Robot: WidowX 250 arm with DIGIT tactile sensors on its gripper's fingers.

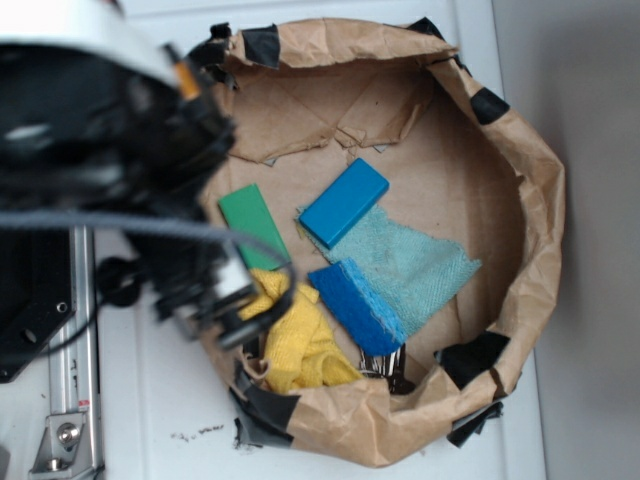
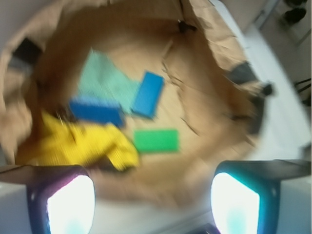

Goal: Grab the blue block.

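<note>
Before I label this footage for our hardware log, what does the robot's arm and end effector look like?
The arm is mostly black with a white curved cover at the top, an orange mark near it, and a grey cable looping across. In the wrist view the end effector shows two dark fingers with bright pads, one edged magenta, the other teal.
</note>
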